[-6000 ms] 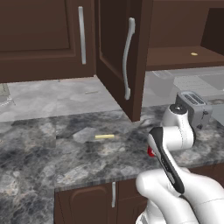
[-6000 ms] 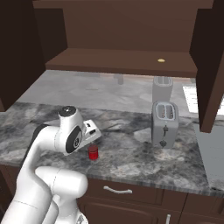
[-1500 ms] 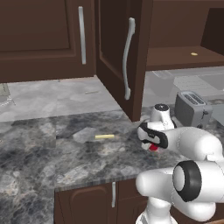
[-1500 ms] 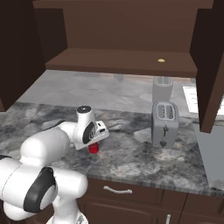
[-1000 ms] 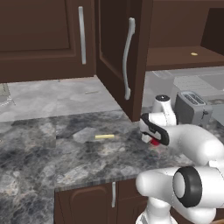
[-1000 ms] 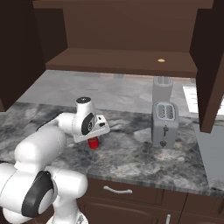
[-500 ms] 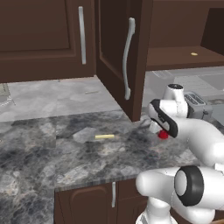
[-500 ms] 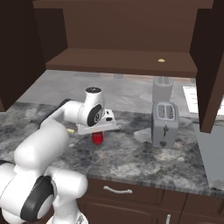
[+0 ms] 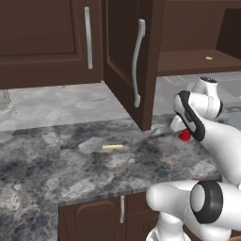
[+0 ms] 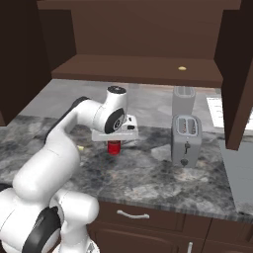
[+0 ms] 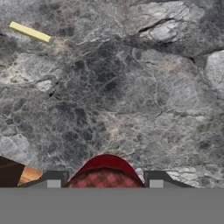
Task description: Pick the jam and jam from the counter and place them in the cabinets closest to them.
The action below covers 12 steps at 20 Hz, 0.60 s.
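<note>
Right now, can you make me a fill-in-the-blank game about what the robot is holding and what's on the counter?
1. The gripper is closed on a small ____ jam jar.
2. The jar hangs above the ____, not on the shelf.
3. The silver toaster has ____ slots on top.
4. The thin stick on the counter is ____.

Missing words: red; counter; two; yellow

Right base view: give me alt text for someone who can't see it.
The white arm's gripper holds a small red jam jar lifted above the grey marble counter, below an open dark wood cabinet with a small yellow item on its shelf. A silver toaster stands to the right.
</note>
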### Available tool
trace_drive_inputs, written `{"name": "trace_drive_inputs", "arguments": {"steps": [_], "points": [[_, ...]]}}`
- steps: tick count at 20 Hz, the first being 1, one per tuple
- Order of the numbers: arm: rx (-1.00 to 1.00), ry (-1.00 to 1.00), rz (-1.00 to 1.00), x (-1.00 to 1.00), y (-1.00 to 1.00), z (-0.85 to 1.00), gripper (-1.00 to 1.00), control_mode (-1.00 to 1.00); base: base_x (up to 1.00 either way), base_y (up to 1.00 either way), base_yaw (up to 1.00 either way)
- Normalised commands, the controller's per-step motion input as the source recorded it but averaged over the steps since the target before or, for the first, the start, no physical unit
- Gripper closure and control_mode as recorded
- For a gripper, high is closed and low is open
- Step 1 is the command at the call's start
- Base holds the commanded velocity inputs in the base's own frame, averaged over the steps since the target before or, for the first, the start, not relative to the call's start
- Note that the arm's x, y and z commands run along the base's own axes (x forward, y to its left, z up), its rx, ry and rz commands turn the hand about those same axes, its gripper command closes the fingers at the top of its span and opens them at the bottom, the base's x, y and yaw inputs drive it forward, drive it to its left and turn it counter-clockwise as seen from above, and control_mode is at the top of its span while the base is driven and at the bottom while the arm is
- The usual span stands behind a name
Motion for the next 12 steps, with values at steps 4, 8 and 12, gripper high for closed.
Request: {"name": "trace_drive_inputs", "arguments": {"steps": [4,8,12], "points": [[0.04,-0.09,-0.08,-0.14,-0.04,0.61,1.0,-1.0,0.0,0.0,0.0],[0.02,-0.08,-0.08,-0.11,0.0,0.62,1.0,-1.0,0.0,0.0,0.0],[0.0,-0.1,-0.06,-0.09,0.0,0.6,1.0,-1.0,0.0,0.0,0.0]]}}
